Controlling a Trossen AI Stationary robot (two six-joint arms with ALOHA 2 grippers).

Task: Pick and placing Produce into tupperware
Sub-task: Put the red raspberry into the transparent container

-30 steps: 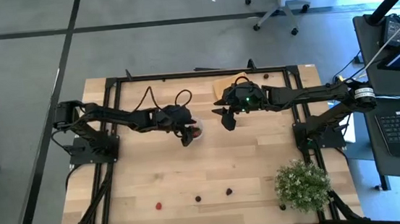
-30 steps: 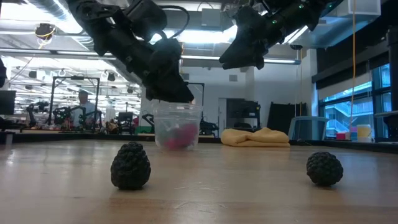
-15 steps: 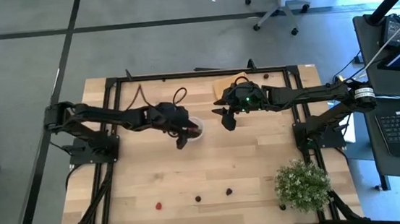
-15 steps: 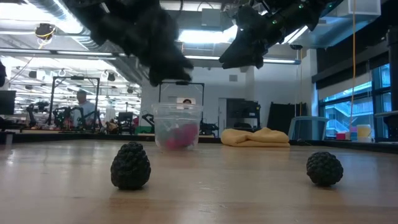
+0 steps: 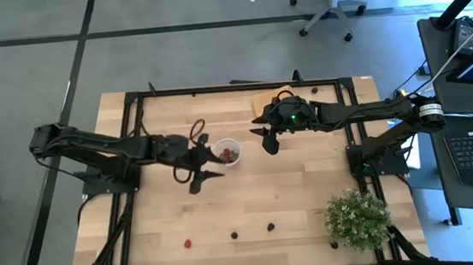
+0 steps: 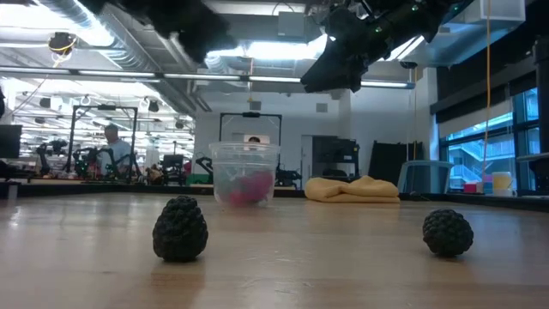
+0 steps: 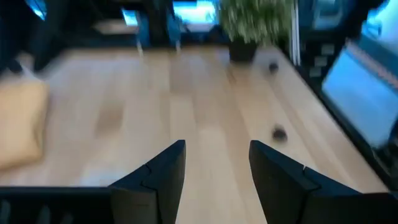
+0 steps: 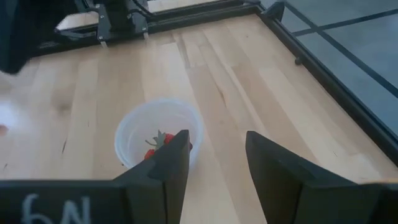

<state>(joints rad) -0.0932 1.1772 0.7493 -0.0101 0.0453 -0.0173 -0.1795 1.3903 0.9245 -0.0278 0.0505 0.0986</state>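
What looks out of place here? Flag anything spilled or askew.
Nothing spilled. The tupperware stands upright with red produce inside; four loose berries lie along the table's near edge, not yet collected. An orange-yellow cloth lies crumpled behind.

1. two dark, matte, slender six-joint arms.
2. black cables loop over the left arm (image 5: 101, 149).
3. right arm (image 5: 363, 111) has a silver band and a green light.

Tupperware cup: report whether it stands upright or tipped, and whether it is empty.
Upright and not empty. The cup stands on its base, mouth up, with red produce inside.
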